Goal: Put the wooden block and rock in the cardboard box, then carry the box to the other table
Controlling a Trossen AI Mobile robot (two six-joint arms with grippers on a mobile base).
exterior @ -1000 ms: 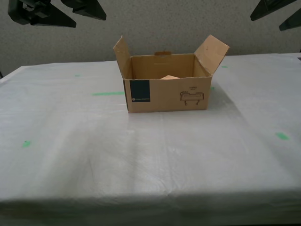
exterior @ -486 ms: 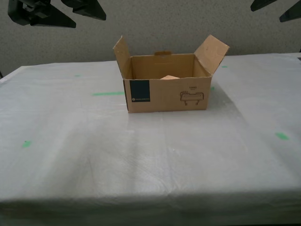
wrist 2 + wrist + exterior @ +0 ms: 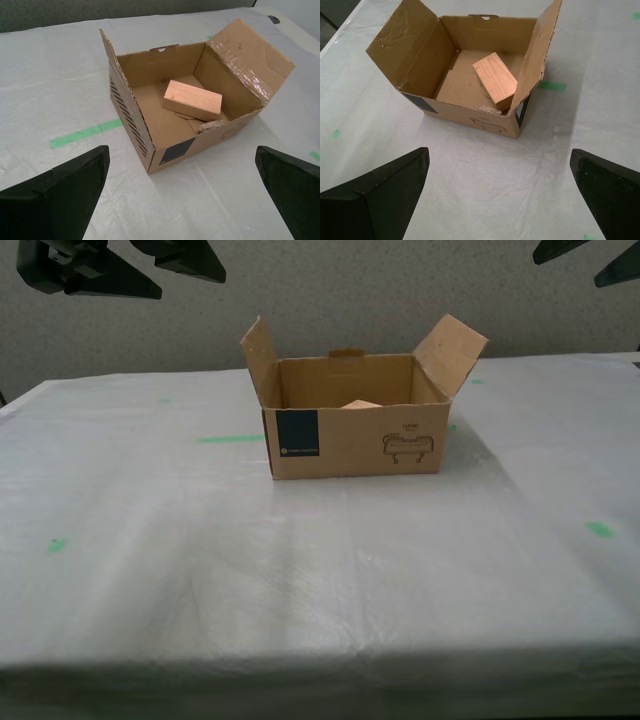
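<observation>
The cardboard box (image 3: 350,445) stands open on the other table (image 3: 300,580), a wrinkled white sheet with green tape marks. Inside lies the wooden block (image 3: 192,100) (image 3: 495,80), its top just showing over the front wall in the exterior view (image 3: 360,404). The rock (image 3: 210,126) (image 3: 485,107) rests against the inside of the front wall. My second gripper (image 3: 192,285) (image 3: 180,152) hangs open high at the exterior view's upper left. At the exterior view's upper right my first gripper (image 3: 566,290) (image 3: 499,152) hangs open. Neither touches the box.
Green tape marks (image 3: 230,439) (image 3: 600,529) (image 3: 56,545) dot the sheet. The table's front edge (image 3: 320,665) runs low across the exterior view. A grey wall (image 3: 340,280) stands behind the table.
The first gripper rose slightly at the exterior view's upper right. The box, its contents and the second gripper have not moved.
</observation>
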